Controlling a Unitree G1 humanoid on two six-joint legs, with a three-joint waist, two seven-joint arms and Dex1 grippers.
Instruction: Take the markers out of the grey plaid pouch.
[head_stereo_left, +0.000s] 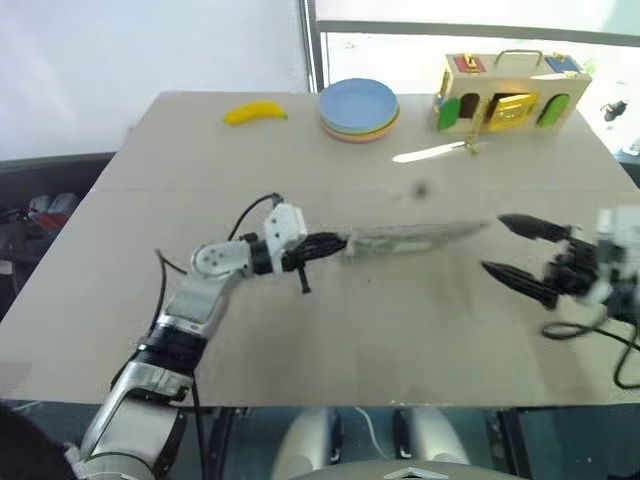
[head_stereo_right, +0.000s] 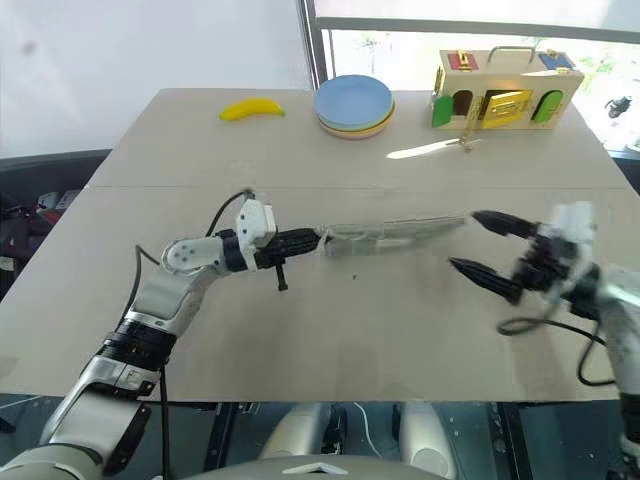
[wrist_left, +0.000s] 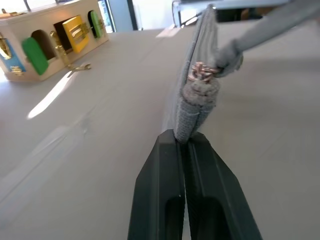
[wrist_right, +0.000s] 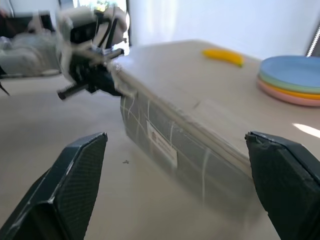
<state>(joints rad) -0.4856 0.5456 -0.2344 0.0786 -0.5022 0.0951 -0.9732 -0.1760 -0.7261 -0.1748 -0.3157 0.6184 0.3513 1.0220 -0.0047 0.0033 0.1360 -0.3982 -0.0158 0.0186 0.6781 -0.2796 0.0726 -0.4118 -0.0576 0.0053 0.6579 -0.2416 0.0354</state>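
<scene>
- Grey plaid pouch (head_stereo_left: 415, 238): one end pinched in closed left gripper (head_stereo_left: 335, 246), held edge-on above the table (head_stereo_left: 330, 330).
- Right gripper (head_stereo_left: 515, 250): spread wide, just beside pouch's free end.

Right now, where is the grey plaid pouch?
The grey plaid pouch is above mid-table in the head view, pinched at one end by the shut left end effector; its other end points toward the open right end effector.

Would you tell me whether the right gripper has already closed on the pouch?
No, the right gripper is open beside the grey plaid pouch.
</scene>
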